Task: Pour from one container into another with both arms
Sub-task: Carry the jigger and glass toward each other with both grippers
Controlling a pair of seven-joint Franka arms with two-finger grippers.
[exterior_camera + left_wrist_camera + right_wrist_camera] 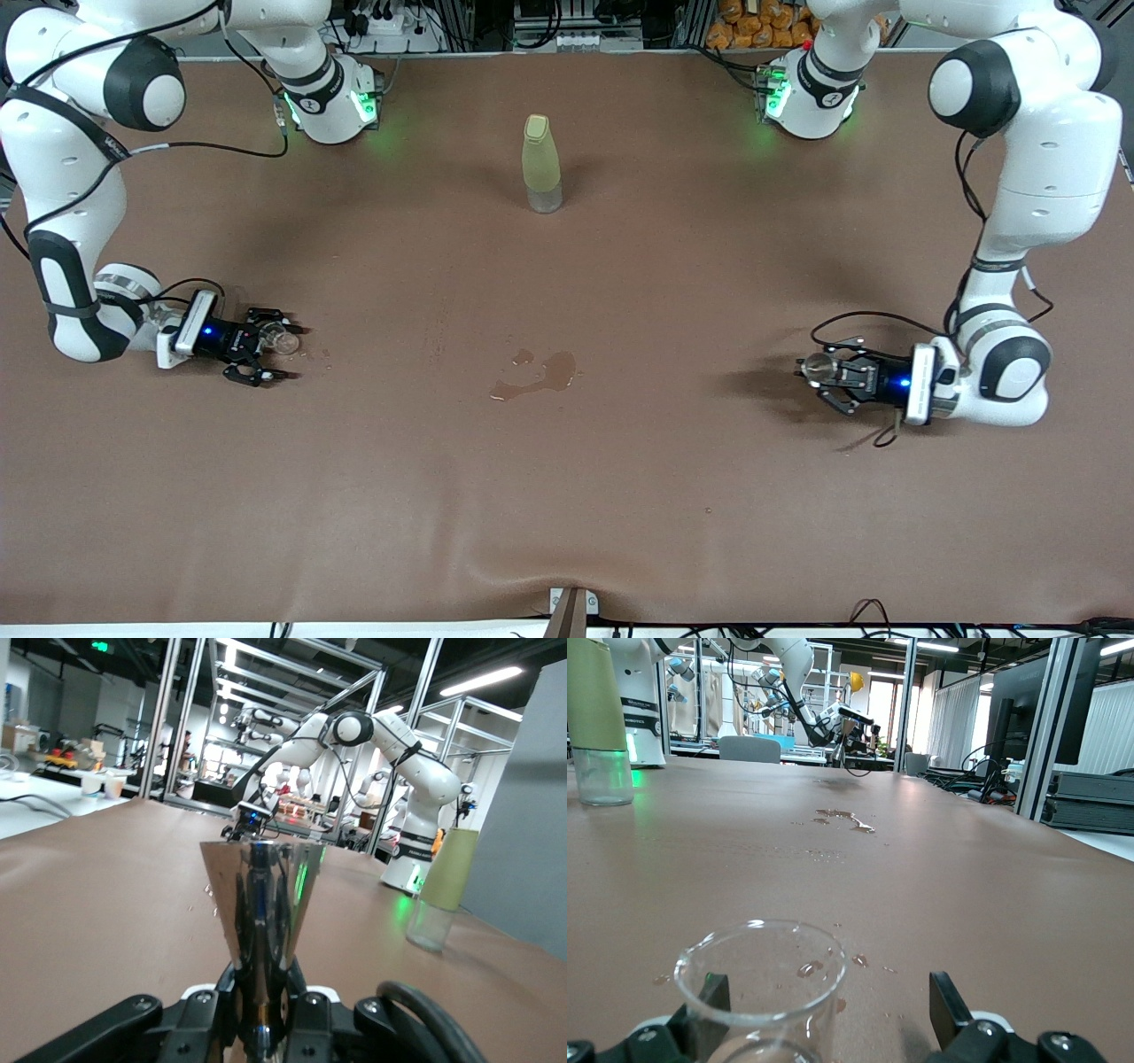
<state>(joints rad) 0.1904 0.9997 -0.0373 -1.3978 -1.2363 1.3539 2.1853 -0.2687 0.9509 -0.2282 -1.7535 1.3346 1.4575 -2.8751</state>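
The bench [567, 496] is one wide brown sheet, and my two arms reach down to its two ends, well apart. My left arm [1036, 177] comes down at its own end, and my left hand [819, 372] is raised near that edge, clamped tight on the stem of a shiny metal cone cup [259, 895], mouth up. I judge I hold it upright so nothing tips out before the pour. My right arm [62, 177] drops to its end of the bench, and my right hand [279, 350] lies low with its fingers spread wide around a clear glass beaker [762, 979]; one finger is close beside the glass, the other well off it, so I'm not gripping it. It stands on the bench, likely the receiver.

A tall yellow-green bottle [541, 164] stands near the edge where my bases are, midway between them, out of both paths. A brown puddle [536, 374] lies mid-bench, between the two hands, with small drops beside the beaker. Nothing solid blocks the way; the wet patch is the only hazard, I reckon.
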